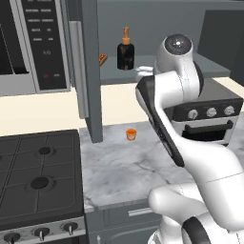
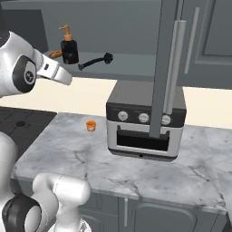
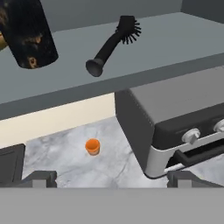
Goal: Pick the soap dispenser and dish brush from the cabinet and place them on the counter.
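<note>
On the cabinet (image 2: 136, 68) shelf, the soap dispenser (image 2: 69, 50) stands left and the dish brush (image 2: 95, 61) lies just right of it. The gripper (image 3: 111, 177) is wide apart and empty. Reaching in could tip the bottle or roll the brush. Below, a small orange cup (image 2: 91, 125) and a toaster oven (image 2: 145, 124) occupy the counter (image 2: 68, 154); the open cabinet door (image 2: 165, 68) hangs in front of the oven.

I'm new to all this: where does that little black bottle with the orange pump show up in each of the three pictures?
Left base view: the soap dispenser stands upright on the cabinet shelf, top centre.
Right base view: it stands on the shelf at upper left, left of the dish brush.
Hand view: its dark body fills the top-left corner.
Shared landmark: the small orange cup on the counter below.
</note>
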